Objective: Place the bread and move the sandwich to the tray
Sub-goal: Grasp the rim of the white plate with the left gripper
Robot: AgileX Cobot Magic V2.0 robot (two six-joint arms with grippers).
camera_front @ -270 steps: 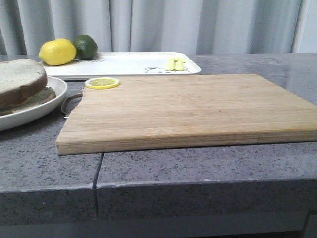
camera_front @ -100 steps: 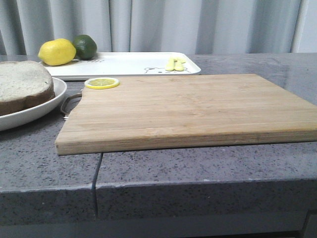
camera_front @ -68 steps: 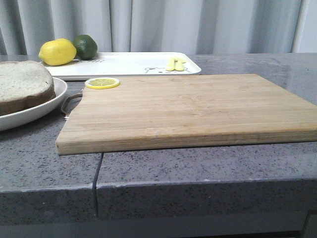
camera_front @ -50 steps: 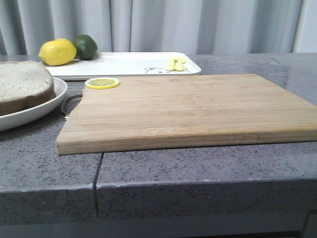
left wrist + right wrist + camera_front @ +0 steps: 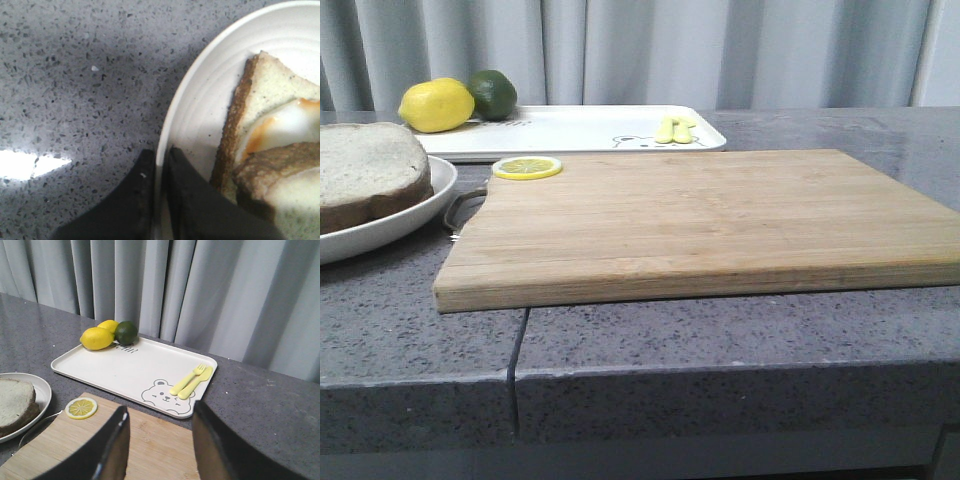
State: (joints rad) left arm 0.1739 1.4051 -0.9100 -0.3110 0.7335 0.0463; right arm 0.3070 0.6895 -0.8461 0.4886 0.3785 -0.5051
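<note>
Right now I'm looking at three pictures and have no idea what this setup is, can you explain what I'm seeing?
It is a two-armed robot at a stone counter. One picture looks forward over the counter; the other two come from cameras on each wrist. The left gripper is pinching the rim of the plate that carries the sandwich. The right gripper hangs open above the cutting board, holding nothing. Behind the board lies the tray with two lemons, a lime and a yellow fork and spoon. A lemon slice sits on the board's corner.

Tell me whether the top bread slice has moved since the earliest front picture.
Yes. The bread has shifted to the right, sitting slightly lower and closer to the plate's right rim than before.
</note>
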